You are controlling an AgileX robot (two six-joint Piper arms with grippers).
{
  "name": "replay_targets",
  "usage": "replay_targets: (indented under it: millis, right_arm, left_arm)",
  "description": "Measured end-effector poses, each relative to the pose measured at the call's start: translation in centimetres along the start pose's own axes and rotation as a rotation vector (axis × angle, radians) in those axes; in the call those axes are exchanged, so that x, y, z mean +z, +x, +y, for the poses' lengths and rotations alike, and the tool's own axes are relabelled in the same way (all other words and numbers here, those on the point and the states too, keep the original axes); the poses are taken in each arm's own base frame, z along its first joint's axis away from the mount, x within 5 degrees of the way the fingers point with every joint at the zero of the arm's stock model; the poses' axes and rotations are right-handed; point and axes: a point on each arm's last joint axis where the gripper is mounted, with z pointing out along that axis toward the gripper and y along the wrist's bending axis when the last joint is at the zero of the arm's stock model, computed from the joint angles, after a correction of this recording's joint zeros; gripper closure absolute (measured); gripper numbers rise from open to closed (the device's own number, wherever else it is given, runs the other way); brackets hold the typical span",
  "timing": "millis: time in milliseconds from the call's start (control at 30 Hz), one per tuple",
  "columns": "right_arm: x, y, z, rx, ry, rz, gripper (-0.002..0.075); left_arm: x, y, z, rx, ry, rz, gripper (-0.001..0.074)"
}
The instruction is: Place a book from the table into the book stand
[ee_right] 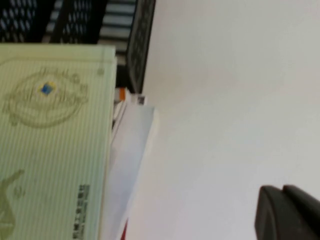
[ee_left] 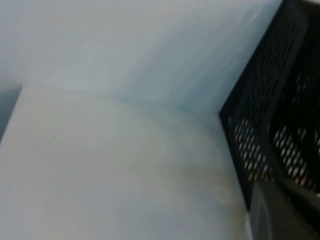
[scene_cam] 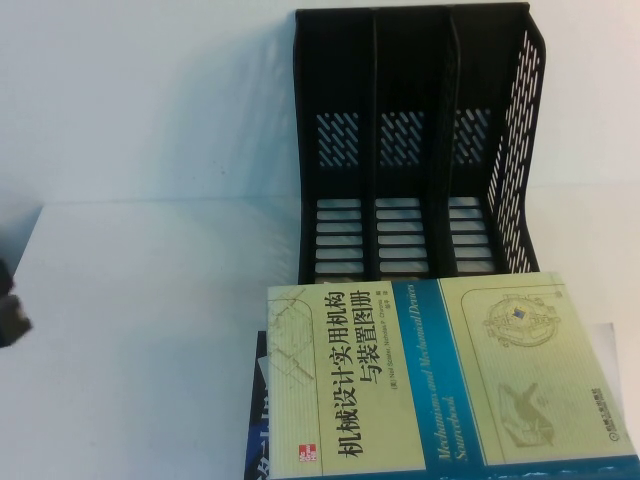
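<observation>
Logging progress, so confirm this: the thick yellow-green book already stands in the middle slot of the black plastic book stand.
Wrong. In the high view, the thick yellow-green book lies flat on a stack of books, in front of the black plastic book stand, whose slots hold nothing.

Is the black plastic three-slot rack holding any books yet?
Empty: all three slots of the rack show bare slatted floors; the yellow-green book lies outside.

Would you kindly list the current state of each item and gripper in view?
book: flat on a stack of books, not in the stand.
book stand: upright on the table, all three slots empty.
left gripper: shut, at the table's left edge, holding nothing.
right gripper: shut, right of the book, holding nothing.
</observation>
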Motion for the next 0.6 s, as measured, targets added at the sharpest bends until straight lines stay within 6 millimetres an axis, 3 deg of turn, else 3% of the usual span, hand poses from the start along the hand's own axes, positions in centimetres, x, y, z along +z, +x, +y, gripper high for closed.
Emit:
replay_targets:
  millis: [167,400,600]
  right_arm:
    - [4.2,-0.5,0.9,-0.036,-0.156,0.142,0.0722]
    - [7.5,-1.1,2.1,-0.055,-0.332,0.168,0.0722]
    - [9.9,-1.1,2.4,-0.011,-0.393,0.216,0.0723]
  left_arm:
    - [4.8,2.2,-0.2,0.009,0.019,0.303,0.0738]
    - [8.4,3.2,-1.7,-0.025,0.248,0.485,0.0738]
    - [10.8,2.9,1.4,-0.253,0.322,0.529,0.0738]
